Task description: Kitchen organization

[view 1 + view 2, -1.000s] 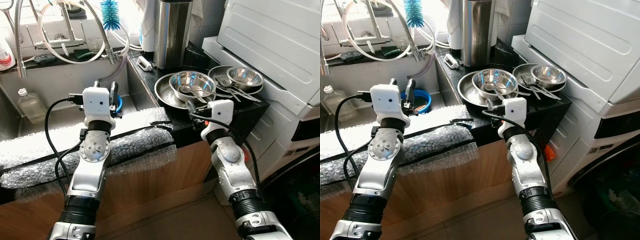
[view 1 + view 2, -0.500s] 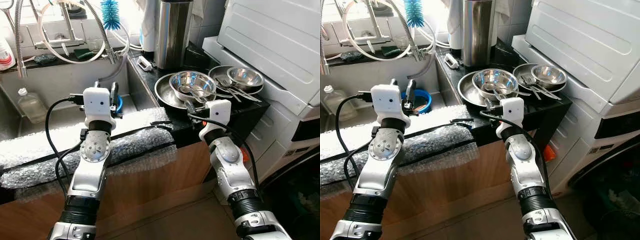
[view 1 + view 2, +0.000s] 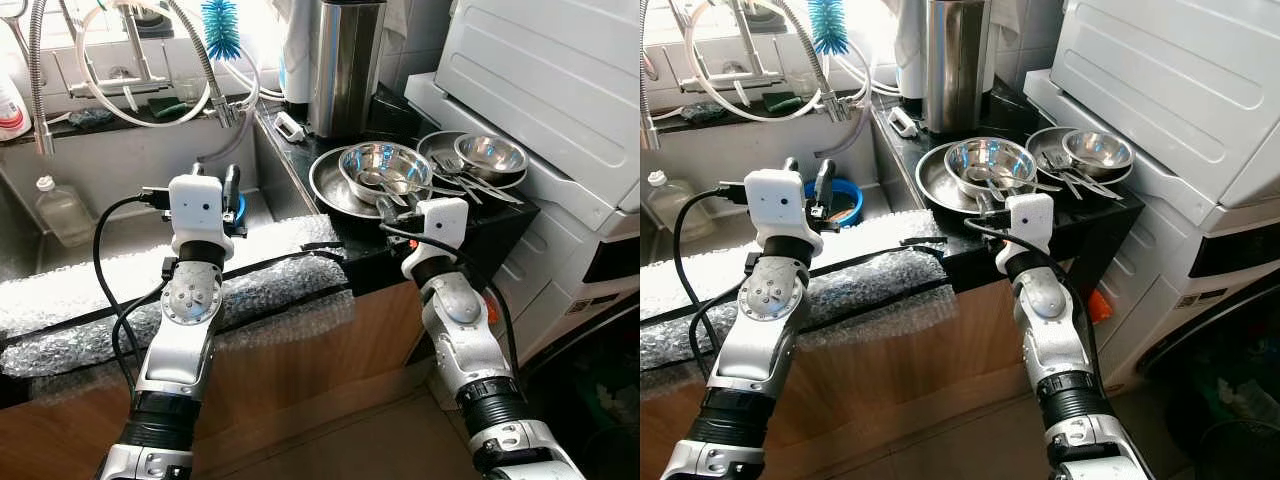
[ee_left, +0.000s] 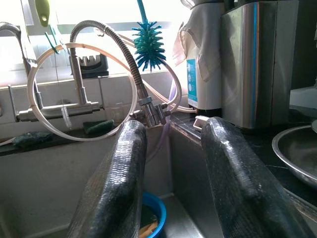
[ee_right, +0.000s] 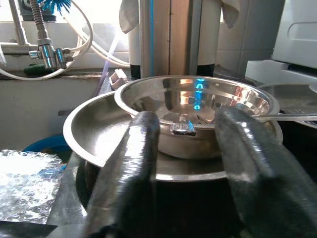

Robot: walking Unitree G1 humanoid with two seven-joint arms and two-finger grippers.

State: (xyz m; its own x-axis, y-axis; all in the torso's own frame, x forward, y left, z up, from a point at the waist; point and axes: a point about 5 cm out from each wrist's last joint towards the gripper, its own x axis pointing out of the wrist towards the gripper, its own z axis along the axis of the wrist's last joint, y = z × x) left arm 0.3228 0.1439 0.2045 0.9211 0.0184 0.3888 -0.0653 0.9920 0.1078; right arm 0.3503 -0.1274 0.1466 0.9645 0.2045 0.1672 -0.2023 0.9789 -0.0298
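The right pincer, open wide, reaches for the spoon in the shiny round steel bowl mid-frame; next it should close on the spoon's handle. The left pincer waits open.

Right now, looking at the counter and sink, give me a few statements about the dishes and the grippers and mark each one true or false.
1. The steel bowl sits in a wider steel plate. True.
2. The right gripper is shut on a spoon. False: it is open, short of the bowl.
3. A blue bowl lies in the sink. True.
4. The left gripper holds the bottle brush. False: it is open and empty over the sink; the brush hangs above.
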